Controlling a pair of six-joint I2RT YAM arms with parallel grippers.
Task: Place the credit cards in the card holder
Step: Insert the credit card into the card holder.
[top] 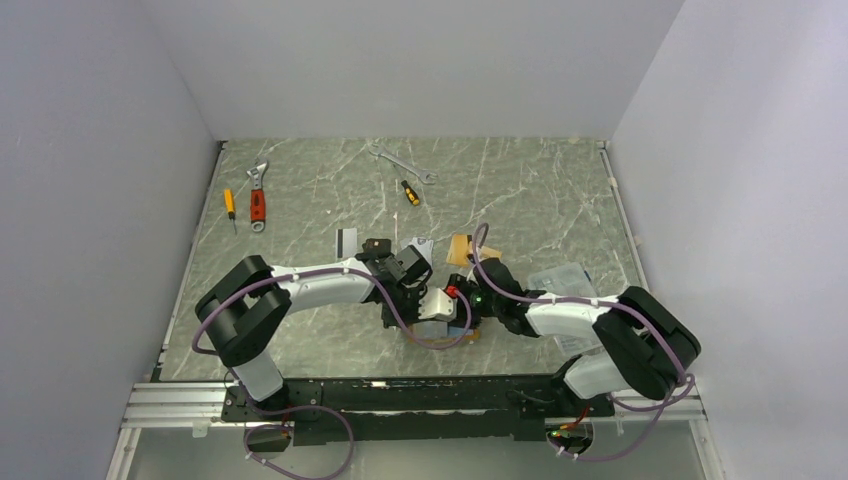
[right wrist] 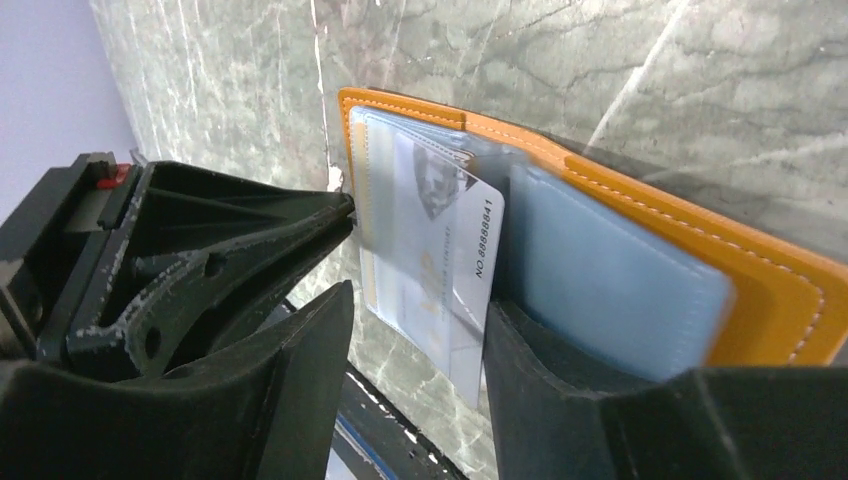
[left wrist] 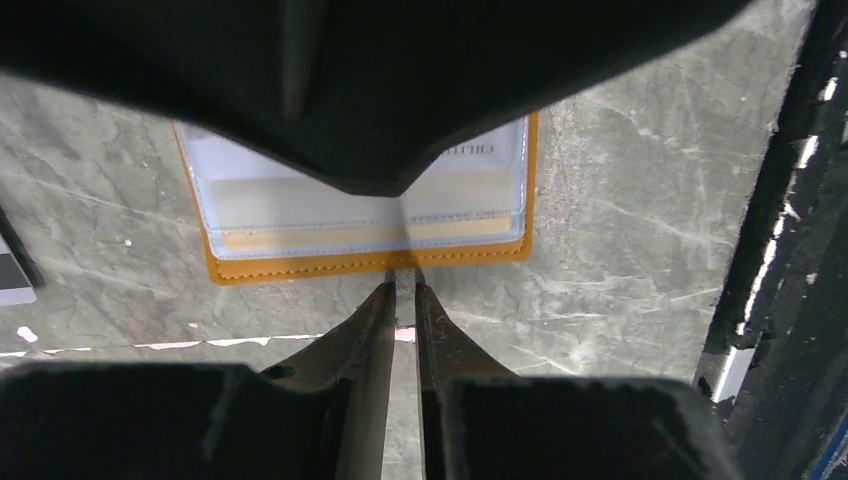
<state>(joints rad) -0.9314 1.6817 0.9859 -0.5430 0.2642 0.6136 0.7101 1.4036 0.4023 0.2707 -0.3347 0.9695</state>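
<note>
Card holder: the card holder lies open on the tabletop, clear pockets up, at the middle of the top view where the two hands meet.
Left hand: the left hand is shut almost flat on nothing, just beside the edge of the holder. In its own view, the orange stitched border sits just above its fingertips, at centre frame.
Right hand: the right hand is released, jaws standing wide apart.
Card at the hand: a pale credit card stands between those jaws, partway into a clear pocket. I cannot tell whether either finger touches it.
Loose cards: a silver-grey card and an orange-tan card lie higher in the top view, apart from the holder.
</note>
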